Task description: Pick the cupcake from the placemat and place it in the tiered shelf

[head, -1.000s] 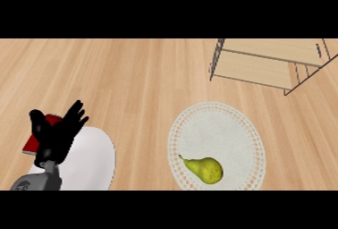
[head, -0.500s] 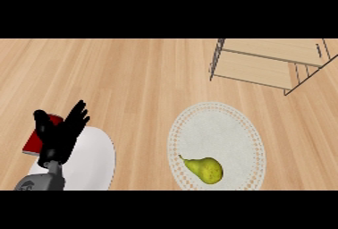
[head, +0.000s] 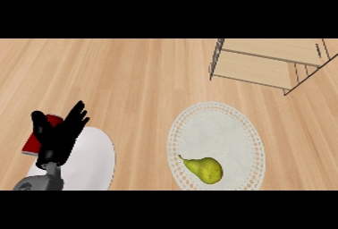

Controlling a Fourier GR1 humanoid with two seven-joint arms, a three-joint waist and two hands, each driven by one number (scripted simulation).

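A yellow-green pear [head: 204, 168] lies on the near part of a round white placemat [head: 221, 134] at the lower right; I see no cupcake on it. The wooden tiered shelf [head: 264, 62] stands at the upper right, its shelves bare. My left hand [head: 59, 134] is at the lower left with fingers straight and up, open, above a white plate [head: 89, 159]. It holds nothing. My right hand does not show.
A red object [head: 40, 136] sits partly hidden behind my left hand, beside the white plate. Bare wooden counter [head: 119, 76] stretches between the plate, the placemat and the shelf.
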